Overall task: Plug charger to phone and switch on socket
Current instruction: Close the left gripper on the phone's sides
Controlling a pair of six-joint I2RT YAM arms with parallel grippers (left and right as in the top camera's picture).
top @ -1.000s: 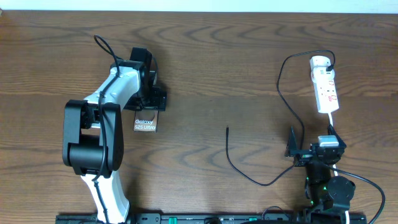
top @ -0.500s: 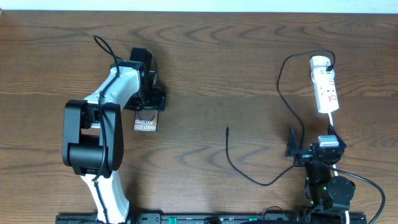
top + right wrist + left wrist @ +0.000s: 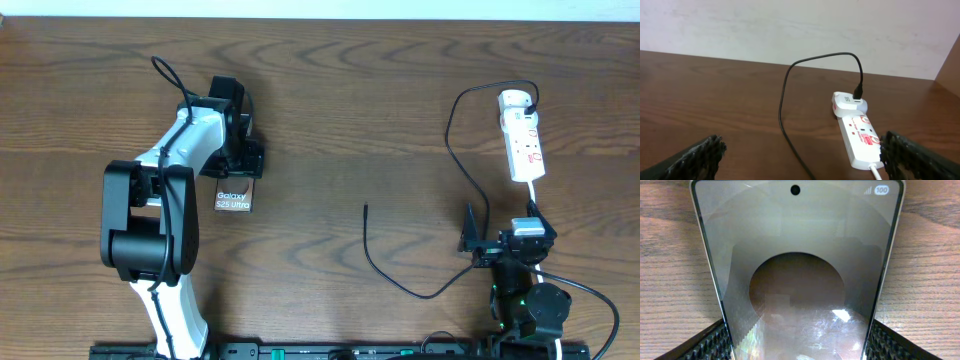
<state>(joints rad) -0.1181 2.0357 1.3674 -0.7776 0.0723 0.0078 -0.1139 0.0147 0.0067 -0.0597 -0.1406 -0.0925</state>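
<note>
Left gripper (image 3: 797, 345) straddles the phone (image 3: 797, 255), pads (image 3: 710, 342) right at its long edges; gripping or not, I can't tell. Right gripper (image 3: 805, 157) gapes wide, empty, facing the socket (image 3: 860, 137).

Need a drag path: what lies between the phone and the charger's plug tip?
Nothing: the overhead view shows only bare table between the phone and the charger's plug tip.

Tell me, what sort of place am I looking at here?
Most likely a robotics lab or test bench: two robot arms mounted at one edge of a wooden table, a plain wall behind, with a phone, charger cable and power strip laid out.
</note>
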